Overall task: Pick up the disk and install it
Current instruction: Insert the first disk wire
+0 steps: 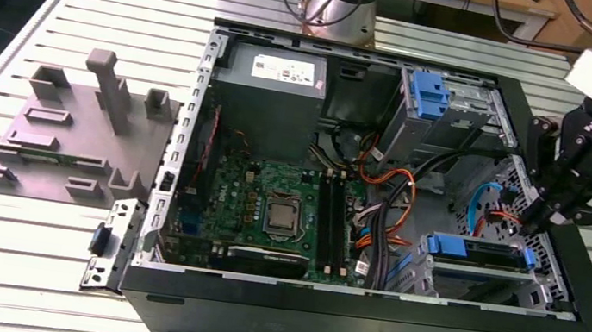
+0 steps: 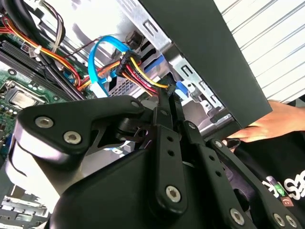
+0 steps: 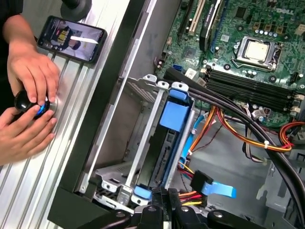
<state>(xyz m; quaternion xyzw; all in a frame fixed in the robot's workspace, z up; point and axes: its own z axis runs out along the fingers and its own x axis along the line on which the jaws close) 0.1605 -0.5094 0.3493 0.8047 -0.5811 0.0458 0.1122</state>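
Disk [image 1: 474,251] sits in its bay, lower right of the exterior view; gripper [image 1: 541,220] above it, fingers closed on the wires beside it; install step nearly complete

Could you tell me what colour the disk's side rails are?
Blue, clearest on the disk in the first wrist view.

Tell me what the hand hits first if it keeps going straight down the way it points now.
Probably the bundle of red, yellow and black wires at its tips, beside the disk seated in the case's bay; depth is hard to judge.
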